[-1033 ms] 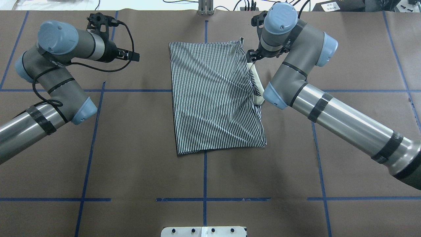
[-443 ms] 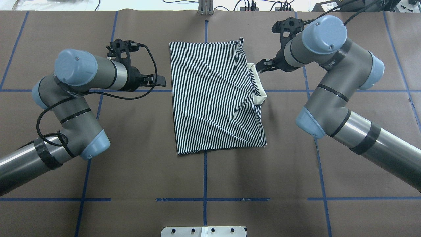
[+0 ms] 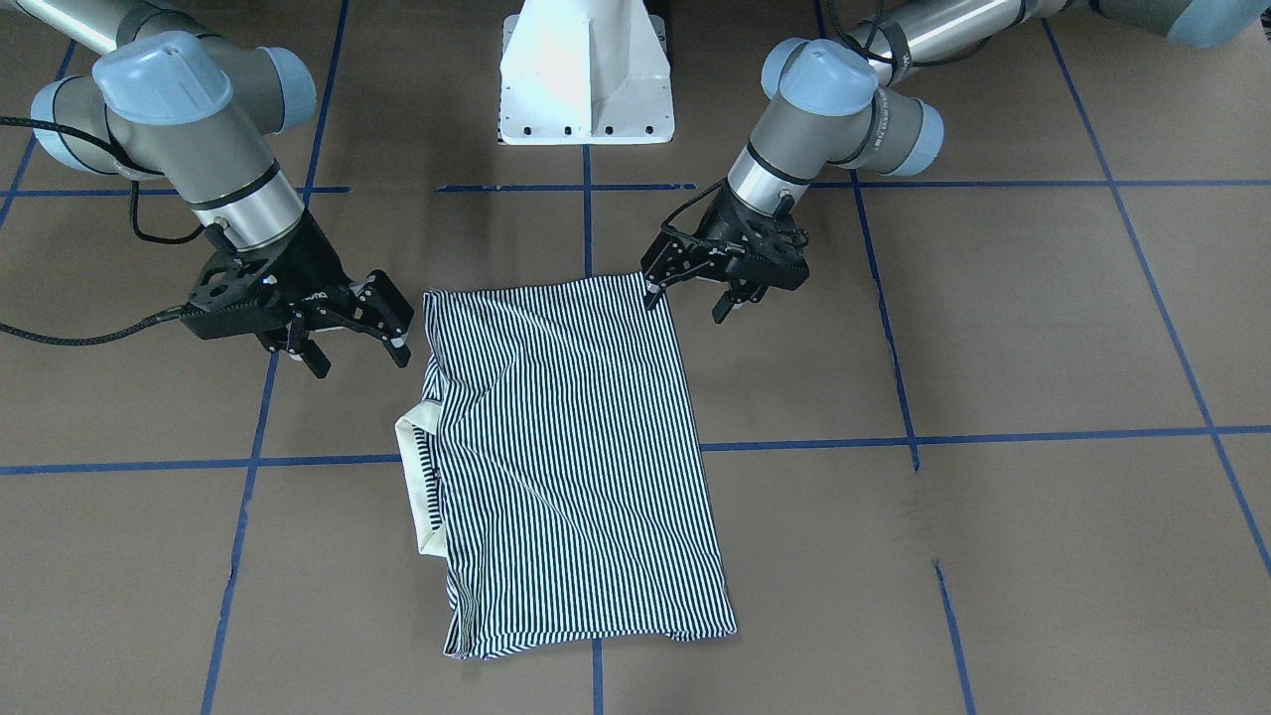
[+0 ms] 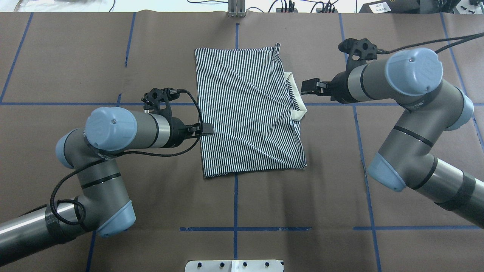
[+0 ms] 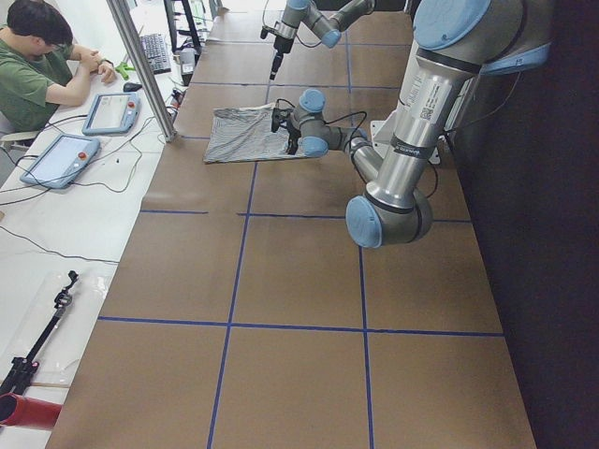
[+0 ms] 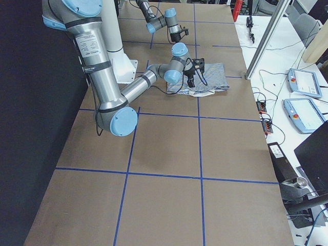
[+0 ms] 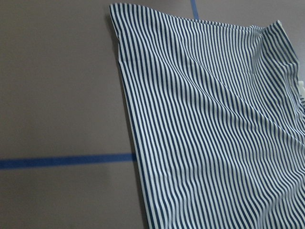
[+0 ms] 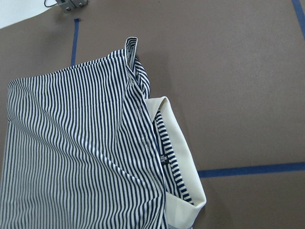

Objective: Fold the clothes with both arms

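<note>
The striped polo shirt (image 4: 245,113) lies folded into a rectangle at the table's middle, with its cream collar (image 4: 297,99) sticking out on its right edge. My left gripper (image 4: 207,129) is open and empty. It hovers at the shirt's left edge, and its fingers stand apart in the front view (image 3: 687,303). My right gripper (image 4: 308,86) is open and empty, a little right of the collar and apart from it (image 3: 359,359). The left wrist view shows the shirt's left edge (image 7: 214,124). The right wrist view shows the collar (image 8: 178,148).
The table is covered in brown paper with blue tape grid lines (image 4: 235,204). The white pedestal base (image 3: 586,79) stands at the robot's side. A metal post (image 4: 236,9) stands at the far edge. An operator (image 5: 37,56) sits with tablets beyond the far edge.
Both grippers moved toward the robot's side. The left one travelled right to the shirt's left edge. The right one drew back from the collar to its right.
</note>
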Action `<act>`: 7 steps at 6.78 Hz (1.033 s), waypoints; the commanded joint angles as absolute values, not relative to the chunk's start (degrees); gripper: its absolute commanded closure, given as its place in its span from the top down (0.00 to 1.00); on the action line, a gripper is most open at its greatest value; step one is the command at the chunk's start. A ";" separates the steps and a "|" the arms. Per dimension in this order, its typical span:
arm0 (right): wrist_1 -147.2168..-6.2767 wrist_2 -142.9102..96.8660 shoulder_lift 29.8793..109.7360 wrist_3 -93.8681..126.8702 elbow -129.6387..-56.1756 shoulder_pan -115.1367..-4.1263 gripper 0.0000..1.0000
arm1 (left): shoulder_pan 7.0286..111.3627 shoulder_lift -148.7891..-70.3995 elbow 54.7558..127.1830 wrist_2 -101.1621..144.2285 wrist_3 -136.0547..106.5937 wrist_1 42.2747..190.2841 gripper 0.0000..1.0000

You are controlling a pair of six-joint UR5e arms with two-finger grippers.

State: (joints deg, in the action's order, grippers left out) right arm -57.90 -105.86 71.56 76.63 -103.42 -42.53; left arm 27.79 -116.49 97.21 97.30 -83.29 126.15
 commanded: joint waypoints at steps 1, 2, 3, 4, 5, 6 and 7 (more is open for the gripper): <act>-52.38 -104.25 74.18 85.42 -103.97 -41.22 1.00 | 23.31 -116.19 97.56 92.39 -92.53 122.72 0.64; -52.03 -104.24 74.18 85.43 -103.80 -41.13 1.00 | 22.25 -116.37 97.47 92.29 -93.85 120.52 0.63; -51.94 -104.24 74.18 85.52 -103.89 -40.96 1.00 | 21.37 -116.63 97.56 92.20 -93.87 119.28 0.62; -51.94 -104.15 74.18 85.52 -103.80 -40.96 1.00 | 21.27 -116.72 97.56 92.37 -93.87 118.22 0.61; -51.94 -104.06 74.27 85.52 -103.80 -40.96 1.00 | 20.83 -116.81 97.47 92.29 -94.04 118.21 0.61; -51.94 -104.06 74.27 85.52 -103.80 -40.87 1.00 | 20.22 -116.81 97.38 92.29 -94.13 118.21 0.59; -51.94 -104.06 74.27 85.52 -103.62 -40.87 1.00 | 19.78 -116.98 97.21 92.29 -94.22 118.21 0.57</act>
